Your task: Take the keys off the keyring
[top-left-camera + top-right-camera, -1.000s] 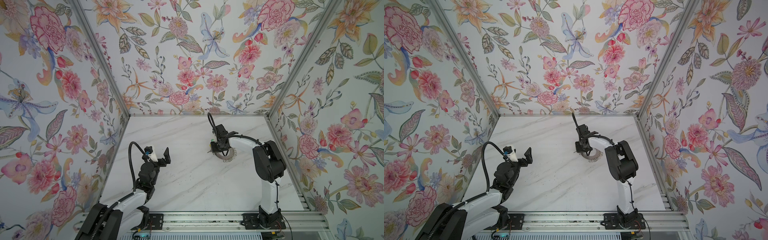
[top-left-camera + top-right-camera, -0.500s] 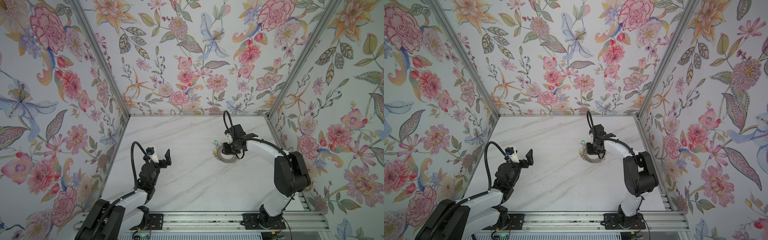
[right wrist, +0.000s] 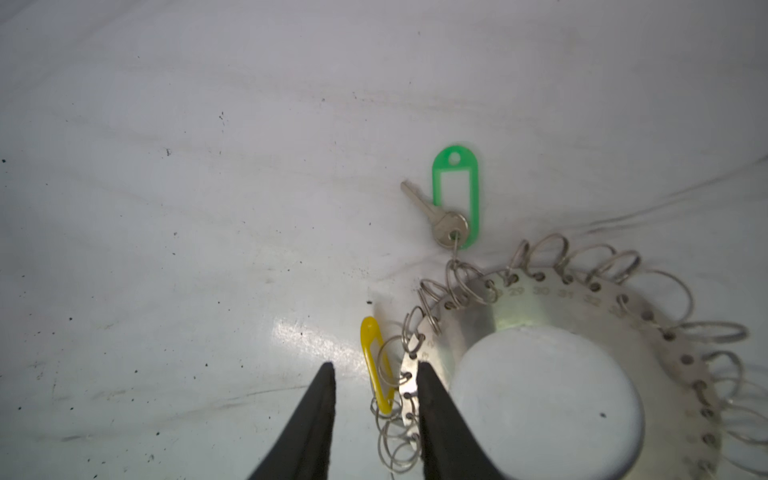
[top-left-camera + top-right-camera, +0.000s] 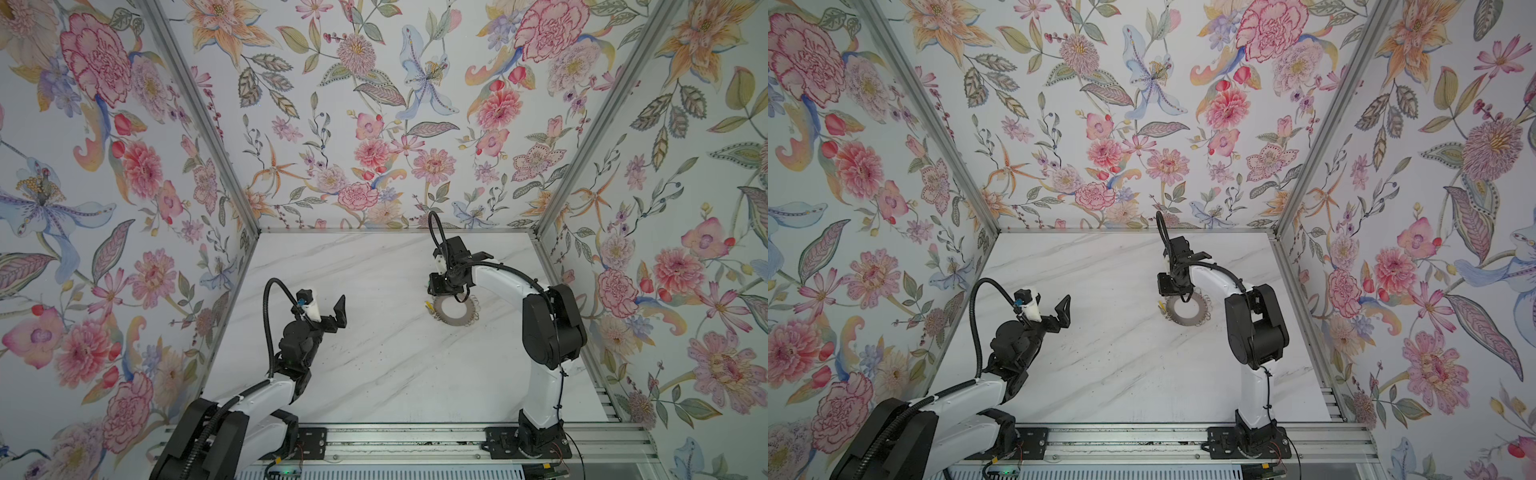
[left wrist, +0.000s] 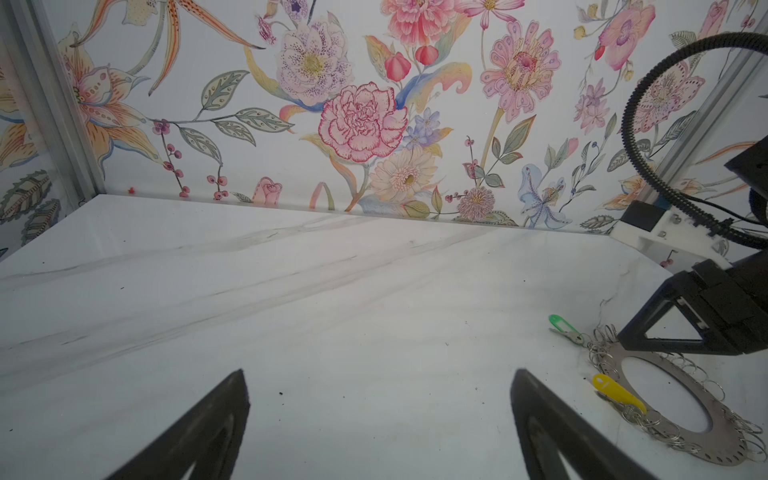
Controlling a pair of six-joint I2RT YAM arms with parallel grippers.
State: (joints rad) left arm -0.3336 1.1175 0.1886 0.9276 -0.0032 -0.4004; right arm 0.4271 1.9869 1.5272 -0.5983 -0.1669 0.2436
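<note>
The keyring (image 4: 465,320) (image 4: 1198,320) is a flat grey disc with a big hole and a fringe of wire loops, lying right of the table's middle. In the right wrist view a silvery key (image 3: 438,216) with a green tag (image 3: 455,199) hangs off the keyring's (image 3: 540,307) far rim. A yellow tag (image 3: 376,365) (image 4: 428,306) stands on edge by the rim; its key is hidden. My right gripper (image 3: 376,365) (image 4: 440,296) is over that rim, open a little, with the yellow tag and loops showing in the gap. My left gripper (image 5: 380,372) (image 4: 326,301) is wide open and empty, off to the left.
Floral walls (image 4: 374,124) close the marble table (image 4: 374,374) on three sides. A metal rail (image 4: 415,440) with both arm bases runs along the front edge. The right arm's elbow (image 4: 552,324) rises just right of the keyring. From the left wrist, the green tag (image 5: 559,322) and yellow tag (image 5: 617,392) show.
My right jaws have parted from nearly shut. The right arm's elbow swung out to the right and came back. The keyring and the left arm have hardly moved.
</note>
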